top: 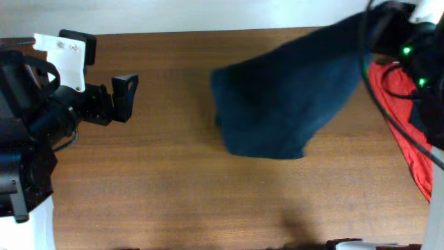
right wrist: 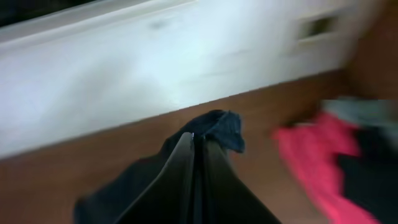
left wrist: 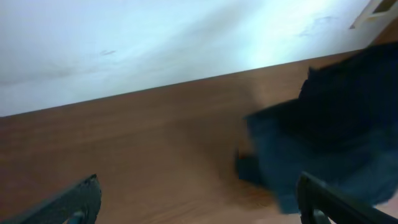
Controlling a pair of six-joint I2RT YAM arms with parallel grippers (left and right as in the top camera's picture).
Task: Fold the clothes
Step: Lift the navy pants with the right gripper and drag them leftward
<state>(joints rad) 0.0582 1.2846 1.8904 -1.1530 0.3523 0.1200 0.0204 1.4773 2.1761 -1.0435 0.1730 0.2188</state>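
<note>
Closest in the right wrist view, the right gripper point(right wrist: 194, 155) has its two dark fingers pressed together, pinching a bunched edge of the navy garment point(top: 284, 104). A small tuft of cloth pokes out above the fingertips.

From above, the garment runs from the upper right corner of the frame, where the right arm holds it, down to the middle right, where its wide lower part hangs above the table point(top: 173, 187). It is plain dark blue, matte and wrinkled, with a rounded, sagging outline.

It looks soft, limp and light. It should drape from any grip and slide easily over the smooth brown wood, but it will not keep a shape by itself. A corner or a hem looks like the best hold, ideally two corners of one edge.

At the right edge lies a bright red garment point(top: 409, 149), partly under the right arm.

Far left, the left gripper point(top: 130, 97) has its fingers spread wide with nothing between them, well apart from the cloth. Beyond the table is a pale wall point(left wrist: 155, 43).
</note>
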